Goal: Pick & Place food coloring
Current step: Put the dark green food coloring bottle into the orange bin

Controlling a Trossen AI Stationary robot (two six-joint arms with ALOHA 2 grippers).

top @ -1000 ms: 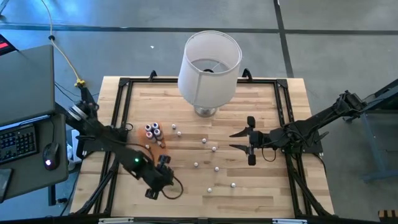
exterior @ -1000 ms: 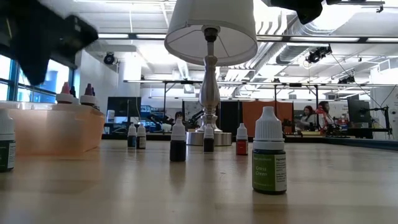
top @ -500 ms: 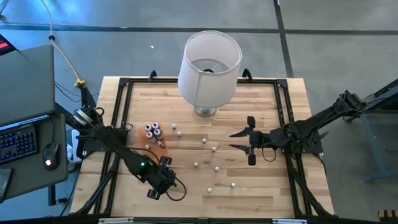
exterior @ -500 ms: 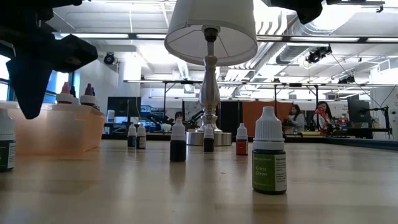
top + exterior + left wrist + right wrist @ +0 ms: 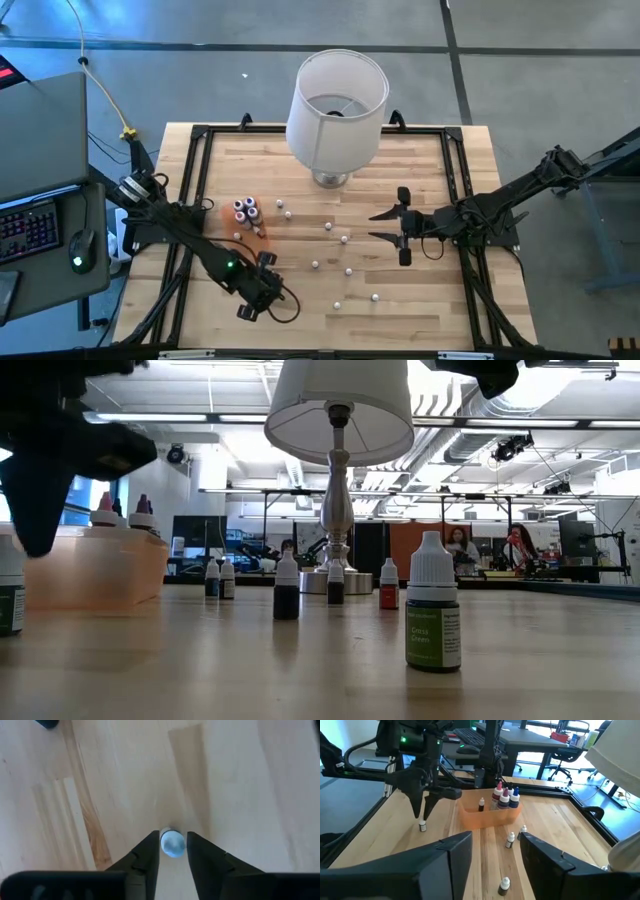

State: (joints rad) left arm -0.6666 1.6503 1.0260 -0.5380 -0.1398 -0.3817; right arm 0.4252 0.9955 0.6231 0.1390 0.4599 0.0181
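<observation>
— From above, what did we find?
— Our left claw (image 5: 250, 297) hung near the desk's (image 5: 440, 310) front-left corner; our right claw (image 5: 385, 226), open and empty, waited right of centre. Loose bottles (image 5: 347, 270) dotted the middle.

— And level with the desk?
— Bottles stood upright; the orange tray (image 5: 85, 570) held more.

— The left wrist?
— One food coloring bottle (image 5: 172, 842) stood upright directly beneath, between half-closed fingers (image 5: 145, 857). We couldn't tell whether they touched it.

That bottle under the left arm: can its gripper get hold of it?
Probably yes. The left gripper already straddles the bottle, a finger on either side, with bare table around it.
</observation>
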